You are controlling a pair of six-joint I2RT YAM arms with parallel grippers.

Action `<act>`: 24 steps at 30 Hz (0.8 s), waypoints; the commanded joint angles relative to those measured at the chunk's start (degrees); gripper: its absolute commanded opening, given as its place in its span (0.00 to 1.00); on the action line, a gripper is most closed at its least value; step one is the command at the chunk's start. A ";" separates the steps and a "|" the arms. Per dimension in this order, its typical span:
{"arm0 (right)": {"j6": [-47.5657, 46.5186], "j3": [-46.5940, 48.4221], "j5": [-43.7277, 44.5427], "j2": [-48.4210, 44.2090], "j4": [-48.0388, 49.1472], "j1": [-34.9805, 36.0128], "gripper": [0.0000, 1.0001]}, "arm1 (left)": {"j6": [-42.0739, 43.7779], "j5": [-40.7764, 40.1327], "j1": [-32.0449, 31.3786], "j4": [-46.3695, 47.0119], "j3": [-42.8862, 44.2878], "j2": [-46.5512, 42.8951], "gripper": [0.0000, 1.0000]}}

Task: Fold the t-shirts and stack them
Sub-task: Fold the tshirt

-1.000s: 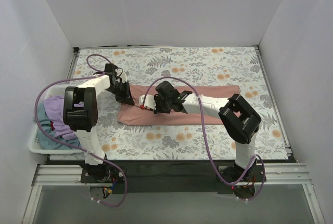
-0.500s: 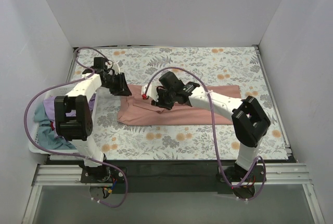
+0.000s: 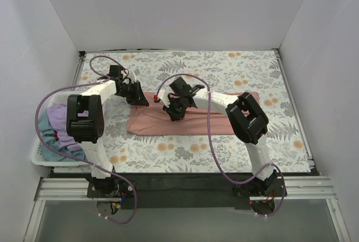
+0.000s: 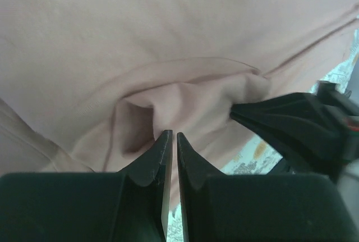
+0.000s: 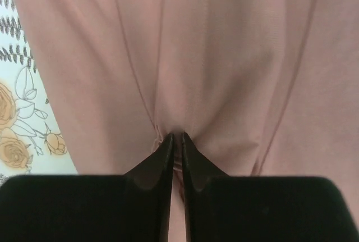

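A salmon-pink t-shirt (image 3: 190,125) lies folded into a long band across the middle of the floral table. My left gripper (image 3: 140,101) is at the band's far left edge. In the left wrist view its jaws (image 4: 171,135) stand almost together, with the pink cloth (image 4: 168,28) puckered up to their tips. My right gripper (image 3: 171,113) is a little to the right, in the middle of the band's width. Its tips (image 5: 177,136) are shut on a pinch of pink cloth (image 5: 224,56), and creases run out from them. A lavender t-shirt (image 3: 59,121) and a teal one (image 3: 53,149) lie in the basket.
The white plastic basket (image 3: 38,158) stands at the table's near left edge, beside the left arm. White walls close in the table (image 3: 224,68) on three sides. Purple cables loop over both arms. The right gripper's black fingers (image 4: 291,121) show at the right of the left wrist view.
The left gripper opened and closed again on the pink shirt's left part. The left gripper went back and returned. The right arm's elbow swung left toward the middle of the table.
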 commanded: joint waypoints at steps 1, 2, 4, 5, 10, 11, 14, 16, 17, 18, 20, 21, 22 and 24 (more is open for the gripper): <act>2.15 3.89 -1.10 2.63 -1.21 -3.21 0.15 | -0.30 -2.71 -0.11 1.77 3.20 4.74 0.06; 2.76 4.16 -1.45 3.34 -1.56 -4.44 0.16 | 0.05 -3.85 -0.20 1.77 3.91 5.97 0.06; 3.47 4.16 -2.85 4.05 -2.18 -5.24 0.17 | 0.49 -6.49 -0.20 2.38 5.93 9.39 0.06; 3.47 3.90 -3.03 3.87 -2.70 -5.59 0.18 | 0.49 -7.02 -0.20 2.64 6.89 10.54 0.06; 4.43 6.27 -6.19 -0.86 -6.57 -6.12 0.31 | 0.23 -9.93 -0.20 3.44 18.04 17.49 0.05; 4.61 7.58 -6.81 -2.79 -8.14 -6.90 0.33 | 0.23 -10.89 -0.20 3.35 20.06 19.15 0.05; 4.44 8.47 -7.43 -5.96 -10.96 -10.06 0.38 | 0.40 -11.77 -0.20 3.26 28.41 20.66 0.10; 3.13 7.69 -5.68 -9.12 -14.38 -13.30 0.40 | 0.49 -12.39 -0.20 3.09 33.33 19.88 0.17; 1.38 6.90 -4.80 -11.14 -15.53 -14.54 0.40 | 0.58 -12.65 -0.20 2.91 34.23 17.87 0.19; 0.14 5.84 -3.83 -12.29 -16.67 -15.86 0.41 | 1.10 -12.57 -0.29 2.91 34.41 16.46 0.20; -3.54 1.19 -0.23 -15.18 -19.22 -19.99 0.40 | 2.33 -13.26 -1.16 1.43 32.75 13.12 0.22; -4.61 -0.30 2.39 -16.07 -20.01 -21.22 0.40 | 3.82 -15.97 -1.86 0.89 31.44 9.80 0.22; -5.66 -3.80 3.55 -16.95 -20.80 -23.93 0.40 | 4.70 -17.30 -2.65 -0.07 29.33 7.85 0.22; -8.56 -6.46 6.53 -18.62 -21.69 -26.15 0.39 | 6.20 -21.94 -5.81 -1.48 23.36 4.77 0.22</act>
